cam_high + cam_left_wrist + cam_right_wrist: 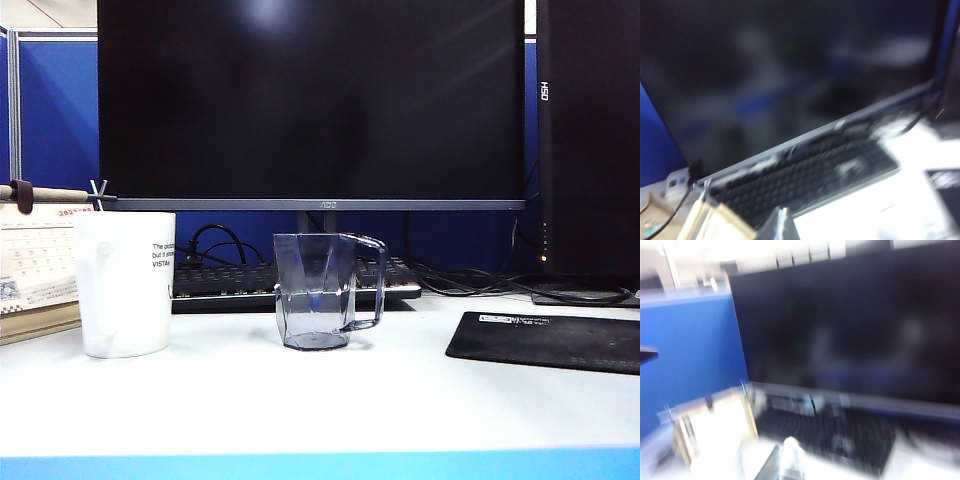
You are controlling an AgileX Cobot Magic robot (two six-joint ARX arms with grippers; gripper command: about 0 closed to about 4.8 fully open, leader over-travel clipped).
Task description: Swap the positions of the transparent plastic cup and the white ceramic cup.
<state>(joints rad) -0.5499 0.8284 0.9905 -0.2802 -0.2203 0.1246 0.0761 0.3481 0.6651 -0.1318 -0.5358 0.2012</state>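
Clear faceted cup (318,292) stands mid-table, empty; tall white mug (125,284), black print, stands to its left. Left gripper (781,225) and right gripper (785,462), both closed, hold nothing.

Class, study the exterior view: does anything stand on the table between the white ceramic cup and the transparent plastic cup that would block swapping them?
Nothing visible does. The white ceramic cup and the transparent plastic cup stand apart on the table with bare surface between. Neither gripper shows in the exterior view.
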